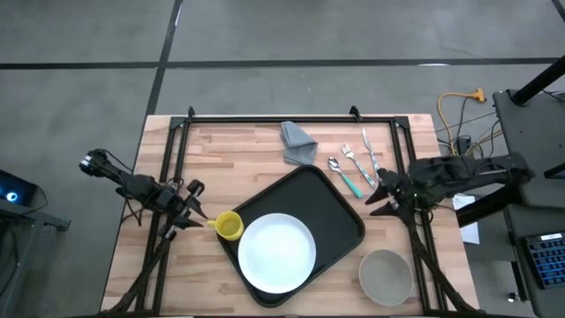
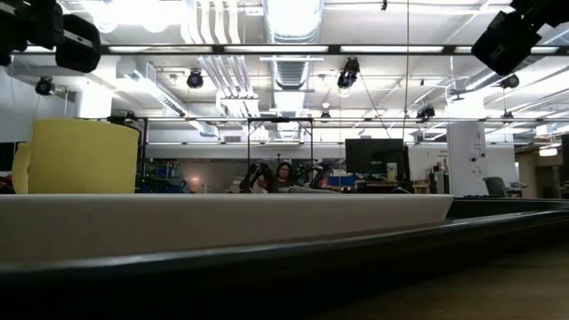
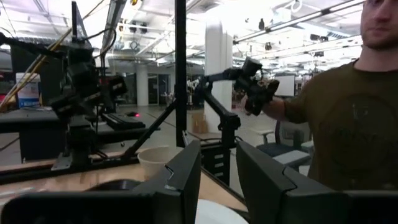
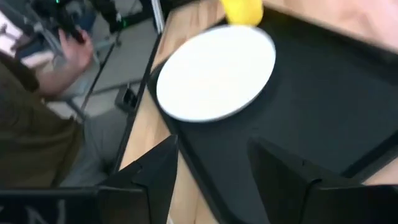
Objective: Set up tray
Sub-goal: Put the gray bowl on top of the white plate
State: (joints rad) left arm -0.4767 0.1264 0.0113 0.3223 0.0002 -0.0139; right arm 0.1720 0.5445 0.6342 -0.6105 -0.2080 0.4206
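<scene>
The black tray (image 1: pixel 340 212) lies slantwise on the table's middle. A round white plate (image 1: pixel 276 253) rests in its near part, also seen as the plate (image 4: pixel 214 71). A yellow cup (image 1: pixel 229 226) stands upright at the tray's left corner; whether inside the rim, I cannot tell. My left gripper (image 1: pixel 196 215) hovers open just left of the cup, its fingers (image 3: pixel 186 171) apart with nothing between them. My right gripper (image 1: pixel 378 198) hangs open by the tray's right edge (image 4: pixel 205 155), above it.
A grey bowl (image 1: pixel 386 276) sits on the table, right of the tray's near end. A grey cloth (image 1: pixel 298 143) and several pieces of cutlery (image 1: pixel 355 168) lie toward the far edge. A person (image 3: pixel 348 118) is at the table's near side.
</scene>
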